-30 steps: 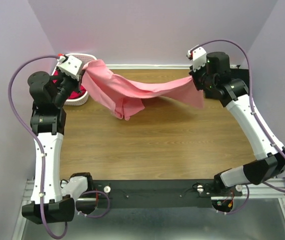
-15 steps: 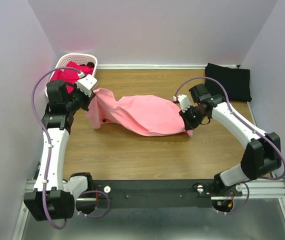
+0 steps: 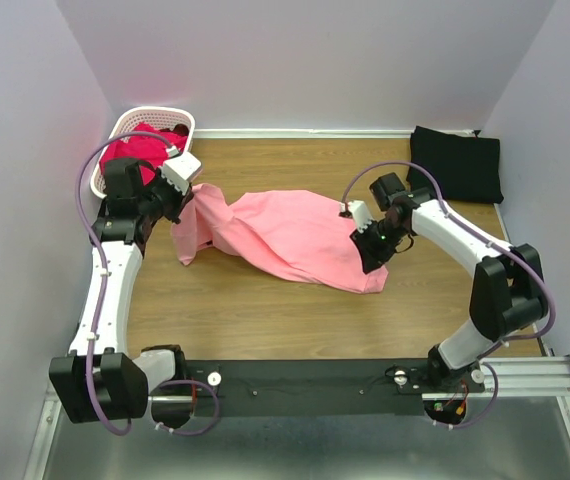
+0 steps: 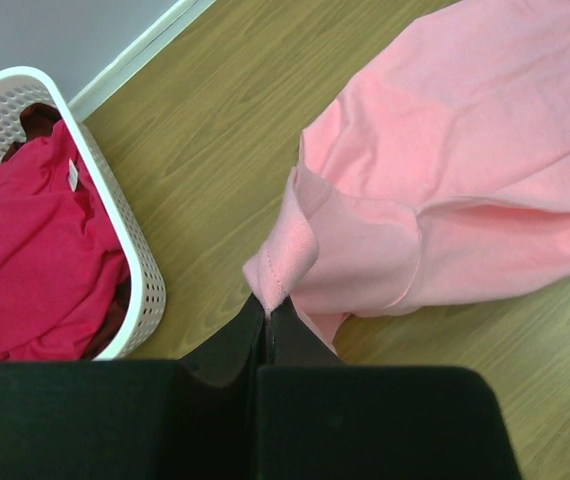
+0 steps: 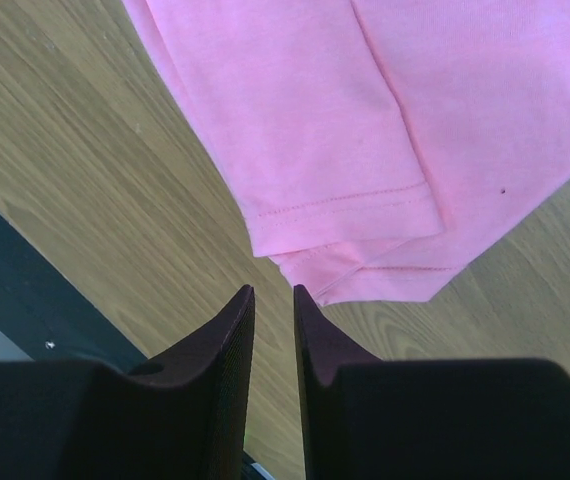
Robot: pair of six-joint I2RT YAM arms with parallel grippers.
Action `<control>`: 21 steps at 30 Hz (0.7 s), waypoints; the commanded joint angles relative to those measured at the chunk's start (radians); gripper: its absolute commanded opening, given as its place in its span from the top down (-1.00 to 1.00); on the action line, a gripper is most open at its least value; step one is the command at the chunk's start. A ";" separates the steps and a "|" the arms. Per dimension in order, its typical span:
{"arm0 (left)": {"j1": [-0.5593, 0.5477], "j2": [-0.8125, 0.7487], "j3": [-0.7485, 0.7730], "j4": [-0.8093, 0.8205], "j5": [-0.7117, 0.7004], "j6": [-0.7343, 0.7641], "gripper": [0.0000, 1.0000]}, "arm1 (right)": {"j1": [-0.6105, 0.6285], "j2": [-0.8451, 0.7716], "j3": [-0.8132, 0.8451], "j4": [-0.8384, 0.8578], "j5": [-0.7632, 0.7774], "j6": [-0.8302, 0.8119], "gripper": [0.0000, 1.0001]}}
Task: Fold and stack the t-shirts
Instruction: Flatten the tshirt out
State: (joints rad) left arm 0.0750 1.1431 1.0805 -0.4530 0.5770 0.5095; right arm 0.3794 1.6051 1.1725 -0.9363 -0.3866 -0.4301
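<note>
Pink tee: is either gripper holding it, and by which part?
The left gripper pinches a stitched edge of the pink tee at its left end. The right gripper holds nothing: its jaws stand apart, with the tee lying just past them.

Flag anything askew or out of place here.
The pink t-shirt lies bunched and twisted on the table, not flat. Only the left gripper pinches its edge; the right gripper is open just off the hem.
</note>
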 commanded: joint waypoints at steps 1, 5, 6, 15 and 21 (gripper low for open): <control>0.006 0.012 -0.011 0.011 0.009 0.009 1.00 | 0.012 0.013 0.009 -0.021 -0.020 -0.025 0.42; 0.006 0.020 -0.014 0.013 0.003 0.009 1.00 | 0.071 -0.014 -0.046 0.011 0.031 0.002 0.42; 0.006 0.020 -0.014 0.014 0.001 0.008 1.00 | 0.097 -0.019 -0.059 0.023 0.041 0.011 0.42; 0.006 0.026 -0.005 0.011 -0.006 0.006 1.00 | 0.168 0.044 -0.111 0.103 0.155 0.037 0.25; 0.006 0.030 -0.004 0.014 -0.011 0.009 1.00 | 0.190 0.065 -0.142 0.137 0.170 0.047 0.28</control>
State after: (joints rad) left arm 0.0750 1.1660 1.0763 -0.4515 0.5762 0.5095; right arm 0.5529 1.6447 1.0554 -0.8459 -0.2581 -0.3977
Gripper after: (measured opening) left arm 0.010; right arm 0.370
